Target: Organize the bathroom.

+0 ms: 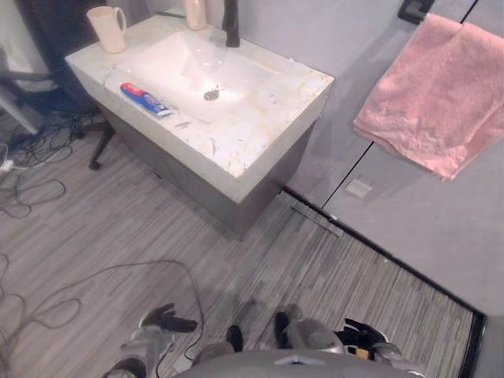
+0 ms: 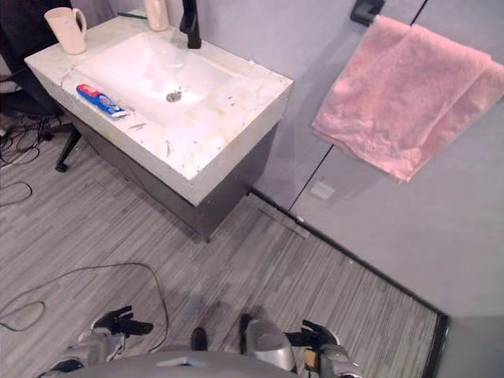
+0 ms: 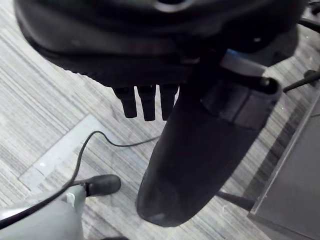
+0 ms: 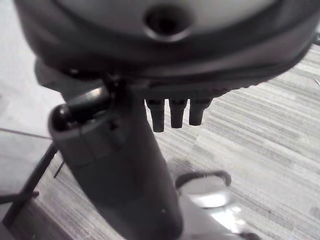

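Worktop: a pale marbled vanity worktop (image 1: 260, 134) on a dark cabinet, standing against the grey wall, with a white basin (image 1: 197, 71) sunk into the middle of it.
Toothpaste: a red, white and blue tube (image 1: 145, 99) lies flat on the worktop's front strip, just beside the basin's near edge and roughly parallel to it.
Mug: a cream mug (image 1: 108, 28) stands upright on the far left corner of the worktop, handle turned towards the basin.
Tap: a black tap (image 1: 231, 24) rises behind the basin; just beside it stands a cream bottle-like thing (image 1: 195, 12), its top cut off by the view's edge.
Drain: a metal drain (image 1: 211, 94) sits in the bottom of the basin.
Towel: a pink towel (image 2: 398, 98) hangs folded on the wall to the right of the vanity, well apart from the worktop, from a dark mount (image 2: 367, 9) above it.
Floor: grey striped planks (image 1: 142, 228), with loose cables (image 1: 31, 189) trailing off to the left near a chair base (image 1: 98, 150).
Left hand: low by the floor at the lower left (image 1: 167, 319), fingers straight and relaxed, holding nothing; its own wrist view shows fingers (image 3: 147, 106) hanging free above the planks.
Right hand: low at the lower right (image 2: 319, 339), likewise slack and empty, its fingers (image 4: 175, 116) pointing down over the floor.
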### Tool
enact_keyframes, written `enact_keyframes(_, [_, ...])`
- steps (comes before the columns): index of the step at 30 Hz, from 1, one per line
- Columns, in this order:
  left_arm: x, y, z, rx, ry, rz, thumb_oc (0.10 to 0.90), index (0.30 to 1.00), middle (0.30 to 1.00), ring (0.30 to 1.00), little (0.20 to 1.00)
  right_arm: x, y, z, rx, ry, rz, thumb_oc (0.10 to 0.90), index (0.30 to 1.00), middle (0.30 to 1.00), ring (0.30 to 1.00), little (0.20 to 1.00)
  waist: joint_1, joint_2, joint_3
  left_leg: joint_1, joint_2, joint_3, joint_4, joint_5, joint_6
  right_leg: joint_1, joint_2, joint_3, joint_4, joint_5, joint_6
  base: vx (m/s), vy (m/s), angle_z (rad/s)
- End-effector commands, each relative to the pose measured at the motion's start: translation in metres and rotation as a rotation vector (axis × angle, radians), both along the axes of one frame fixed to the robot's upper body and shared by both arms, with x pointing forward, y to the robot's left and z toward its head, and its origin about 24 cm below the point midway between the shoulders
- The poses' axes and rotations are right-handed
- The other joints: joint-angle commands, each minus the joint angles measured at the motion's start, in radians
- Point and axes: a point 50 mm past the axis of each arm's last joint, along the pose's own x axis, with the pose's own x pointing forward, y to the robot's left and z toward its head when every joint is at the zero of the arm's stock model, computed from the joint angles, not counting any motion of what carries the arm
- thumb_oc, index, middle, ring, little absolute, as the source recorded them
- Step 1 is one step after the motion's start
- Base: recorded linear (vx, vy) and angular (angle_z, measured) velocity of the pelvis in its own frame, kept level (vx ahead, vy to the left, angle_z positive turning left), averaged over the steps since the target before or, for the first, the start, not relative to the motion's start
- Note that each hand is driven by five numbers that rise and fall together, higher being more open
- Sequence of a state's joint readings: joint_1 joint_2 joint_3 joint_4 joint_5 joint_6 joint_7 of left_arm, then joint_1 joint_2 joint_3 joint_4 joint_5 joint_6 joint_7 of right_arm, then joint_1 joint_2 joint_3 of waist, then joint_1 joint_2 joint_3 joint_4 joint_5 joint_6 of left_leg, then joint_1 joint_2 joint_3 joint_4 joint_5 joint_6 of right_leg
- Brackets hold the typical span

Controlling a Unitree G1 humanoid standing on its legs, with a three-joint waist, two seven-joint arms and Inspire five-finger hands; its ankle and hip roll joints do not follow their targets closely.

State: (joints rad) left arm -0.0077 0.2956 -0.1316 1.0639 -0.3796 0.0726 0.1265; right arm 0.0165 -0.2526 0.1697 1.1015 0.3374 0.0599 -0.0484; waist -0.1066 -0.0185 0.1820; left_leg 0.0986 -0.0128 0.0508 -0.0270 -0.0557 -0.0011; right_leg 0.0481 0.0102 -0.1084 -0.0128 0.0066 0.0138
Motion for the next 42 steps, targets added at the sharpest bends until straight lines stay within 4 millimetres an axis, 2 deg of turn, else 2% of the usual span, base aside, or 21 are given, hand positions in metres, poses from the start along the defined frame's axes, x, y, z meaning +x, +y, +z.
enact_keyframes(1, [0.022, 0.002, 0.008, 0.01, -0.071, 0.015, 0.8, 0.9, 0.9, 0.9, 0.9, 0.018, -0.019, 0.01, -0.08, -0.04, 0.028, 0.8, 0.9, 0.9, 0.9, 0.9, -0.031, 0.038, 0.005, -0.09, -0.001, 0.14, 0.139, -0.04, -0.025, -0.067, -0.005, 0.002, 0.168, -0.123, 0.1, -0.08, 0.096, 0.4])
enact_keyframes(3, [0.032, 0.001, 0.012, 0.019, -0.084, -0.075, 0.8, 0.9, 0.9, 0.9, 0.9, 0.014, -0.031, 0.012, -0.102, -0.031, -0.051, 0.8, 0.9, 0.9, 0.9, 0.9, -0.049, 0.013, 0.025, -0.166, 0.079, 0.207, 0.299, -0.045, -0.049, -0.033, -0.049, -0.027, 0.163, -0.114, 0.086, -0.03, 0.215, 0.98])
enact_keyframes(6, [0.034, 0.002, 0.013, 0.0, -0.116, -0.055, 0.8, 0.9, 0.9, 0.9, 0.9, 0.01, -0.04, 0.013, -0.112, -0.028, -0.061, 0.8, 0.9, 0.9, 0.9, 0.9, -0.06, 0.006, 0.024, -0.147, 0.131, 0.165, 0.287, -0.03, -0.054, -0.02, -0.073, -0.019, 0.152, -0.111, 0.083, 0.04, 0.298, 1.03])
enact_keyframes(8, [0.034, 0.001, 0.013, 0.0, -0.116, -0.055, 0.8, 0.9, 0.9, 0.9, 0.9, 0.01, -0.04, 0.013, -0.113, -0.028, -0.061, 0.8, 0.9, 0.9, 0.9, 0.9, -0.06, 0.005, 0.026, -0.144, 0.131, 0.165, 0.287, -0.031, -0.054, -0.017, -0.073, -0.019, 0.152, -0.112, 0.083, 0.06, 0.199, 0.22])
enact_keyframes(10, [0.027, -0.001, 0.01, 0.0, -0.107, -0.03, 0.8, 0.9, 0.9, 0.9, 0.9, 0.005, -0.045, 0.013, -0.124, -0.003, -0.046, 0.8, 0.9, 0.9, 0.9, 0.9, -0.062, 0.019, 0.005, -0.078, 0.254, 0.135, 0.148, 0.067, -0.11, -0.006, -0.094, -0.002, 0.134, -0.121, 0.105, 0.23, 0.578, 0.32])
enact_keyframes(12, [0.023, -0.002, 0.008, 0.013, -0.099, -0.036, 0.8, 0.9, 0.9, 0.9, 0.9, 0.002, -0.047, 0.013, -0.127, 0.004, -0.068, 0.8, 0.9, 0.9, 0.9, 0.9, -0.066, 0.036, -0.006, -0.049, 0.312, 0.137, 0.082, 0.115, -0.143, -0.005, -0.112, 0.0, 0.136, -0.133, 0.127, 0.23, 0.524, -0.07])
enact_keyframes(16, [0.022, -0.002, 0.007, 0.033, -0.088, -0.08, 0.8, 0.9, 0.9, 0.9, 0.9, 0.007, -0.047, 0.014, -0.142, 0.01, -0.081, 0.8, 0.9, 0.9, 0.9, 0.9, -0.067, 0.057, -0.011, -0.021, 0.307, 0.152, 0.063, 0.079, -0.156, -0.052, -0.179, -0.001, 0.205, -0.143, 0.177, 0.2, 0.562, 0.05])
enact_keyframes(18, [0.025, -0.001, 0.009, 0.04, -0.088, -0.104, 0.8, 0.9, 0.9, 0.9, 0.9, 0.013, -0.045, 0.015, -0.149, -0.001, -0.092, 0.8, 0.9, 0.9, 0.9, 0.9, -0.061, 0.056, -0.002, -0.051, 0.256, 0.135, 0.115, 0.039, -0.137, -0.083, -0.248, 0.0, 0.275, -0.136, 0.209, 0.23, 0.638, 0.47])
enact_keyframes(20, [0.027, -0.001, 0.009, 0.06, -0.081, -0.141, 0.8, 0.9, 0.9, 0.9, 0.9, 0.012, -0.044, 0.014, -0.141, -0.001, -0.105, 0.8, 0.9, 0.9, 0.9, 0.9, -0.053, 0.053, 0.003, -0.072, 0.204, 0.134, 0.138, 0.01, -0.098, -0.094, -0.316, 0.005, 0.355, -0.082, 0.205, 0.23, 0.525, 0.49])
enact_keyframes(22, [0.028, -0.002, 0.009, 0.078, -0.074, -0.181, 0.8, 0.9, 0.9, 0.9, 0.9, 0.009, -0.043, 0.014, -0.135, 0.003, -0.099, 0.8, 0.9, 0.9, 0.9, 0.9, -0.051, 0.058, 0.003, -0.068, 0.165, 0.147, 0.126, -0.004, -0.065, -0.158, -0.382, 0.043, 0.509, 0.055, 0.186, 0.25, 0.517, 0.16])
enact_keyframes(23, [0.028, -0.001, 0.009, 0.098, -0.069, -0.188, 0.8, 0.9, 0.9, 0.9, 0.9, 0.005, -0.044, 0.013, -0.133, 0.014, -0.087, 0.8, 0.9, 0.9, 0.9, 0.9, -0.063, 0.076, 0.014, -0.048, 0.155, 0.153, 0.112, -0.017, -0.045, -0.217, -0.369, 0.083, 0.647, 0.088, 0.172, 0.24, 0.444, 0.12])
enact_keyframes(24, [0.028, 0.0, 0.009, 0.1, -0.068, -0.186, 0.8, 0.9, 0.9, 0.9, 0.9, 0.005, -0.045, 0.013, -0.131, 0.016, -0.086, 0.8, 0.9, 0.9, 0.9, 0.9, -0.064, 0.079, 0.015, -0.045, 0.155, 0.155, 0.108, -0.018, -0.043, -0.226, -0.364, 0.088, 0.662, 0.087, 0.17, 0.29, 0.448, -0.01])
enact_keyframes(26, [0.03, 0.002, 0.01, 0.112, -0.071, -0.2, 0.8, 0.9, 0.9, 0.9, 0.9, 0.0, -0.043, 0.011, -0.111, 0.032, -0.105, 0.8, 0.9, 0.9, 0.9, 0.9, -0.097, 0.079, 0.025, -0.015, 0.127, 0.159, 0.078, -0.026, -0.029, -0.269, -0.252, 0.093, 0.683, 0.034, 0.176, 0.27, 0.263, -0.02])
enact_keyframes(28, [0.039, 0.004, 0.015, 0.133, -0.095, -0.214, 0.8, 0.9, 0.9, 0.9, 0.9, -0.008, -0.034, 0.005, -0.093, 0.066, -0.108, 0.8, 0.9, 0.9, 0.9, 0.9, -0.127, 0.072, 0.022, 0.005, 0.08, 0.167, 0.045, -0.035, -0.017, -0.305, -0.136, 0.036, 0.578, 0.014, 0.184, 0.4, 0.278, 0.11])
enact_keyframes(30, [0.043, 0.005, 0.016, 0.133, -0.105, -0.212, 0.8, 0.9, 0.9, 0.9, 0.9, -0.011, -0.031, 0.004, -0.088, 0.077, -0.108, 0.8, 0.9, 0.9, 0.9, 0.9, -0.141, 0.061, 0.027, 0.023, 0.059, 0.17, 0.036, -0.041, -0.014, -0.307, -0.112, 0.006, 0.507, 0.002, 0.189, 0.33, 0.168, 0.21])
enact_keyframes(31, [0.051, 0.003, 0.02, 0.133, -0.128, -0.211, 0.8, 0.9, 0.9, 0.9, 0.9, -0.018, -0.03, 0.002, -0.084, 0.093, -0.117, 0.8, 0.9, 0.9, 0.9, 0.9, -0.162, 0.04, 0.021, 0.039, 0.009, 0.17, 0.027, -0.058, -0.01, -0.326, -0.07, -0.034, 0.36, 0.003, 0.183, 0.37, 0.142, 0.11])
enact_keyframes(33, [0.06, -0.001, 0.024, 0.127, -0.153, -0.207, 0.8, 0.9, 0.9, 0.9, 0.9, -0.026, -0.032, 0.001, -0.084, 0.106, -0.117, 0.8, 0.9, 0.9, 0.9, 0.9, -0.189, 0.02, 0.022, 0.068, -0.038, 0.149, 0.027, -0.084, -0.007, -0.312, -0.033, -0.072, 0.208, 0.045, 0.182, 0.44, 0.167, 0.07])
enact_keyframes(36, [0.068, -0.007, 0.027, 0.125, -0.184, -0.188, 0.8, 0.9, 0.9, 0.9, 0.9, -0.032, -0.032, 0.0, -0.084, 0.135, -0.088, 0.8, 0.9, 0.9, 0.9, 0.9, -0.195, 0.0, 0.017, 0.112, -0.091, 0.162, 0.042, -0.133, -0.003, -0.325, -0.028, -0.163, 0.128, 0.12, 0.186, 0.42, 0.147, 0.3])
enact_keyframes(40, [0.067, -0.011, 0.025, 0.108, -0.176, -0.211, 0.8, 0.9, 0.9, 0.9, 0.9, -0.04, -0.036, 0.0, -0.086, 0.156, -0.089, 0.8, 0.9, 0.9, 0.9, 0.9, -0.21, 0.017, 0.003, 0.156, -0.108, 0.108, 0.094, -0.154, -0.017, -0.303, 0.009, -0.122, 0.151, 0.079, 0.136, 0.33, 0.046, -0.16])
enact_keyframes(41, [0.07, -0.015, 0.025, 0.097, -0.185, -0.252, 0.8, 0.9, 0.9, 0.9, 0.9, -0.045, -0.041, 0.001, -0.082, 0.155, -0.118, 0.8, 0.9, 0.9, 0.9, 0.9, -0.228, 0.024, -0.012, 0.119, -0.093, 0.094, 0.284, -0.018, -0.098, -0.249, 0.02, -0.088, 0.121, 0.065, 0.096, 0.32, 0.016, -0.4])
enact_keyframes(42, [0.07, -0.015, 0.025, 0.097, -0.185, -0.252, 0.8, 0.9, 0.9, 0.9, 0.9, -0.045, -0.041, 0.001, -0.082, 0.155, -0.118, 0.8, 0.9, 0.9, 0.9, 0.9, -0.228, 0.024, -0.012, 0.119, -0.093, 0.094, 0.284, -0.018, -0.098, -0.249, 0.02, -0.088, 0.121, 0.065, 0.096, 0.26, -0.007, 0.31])
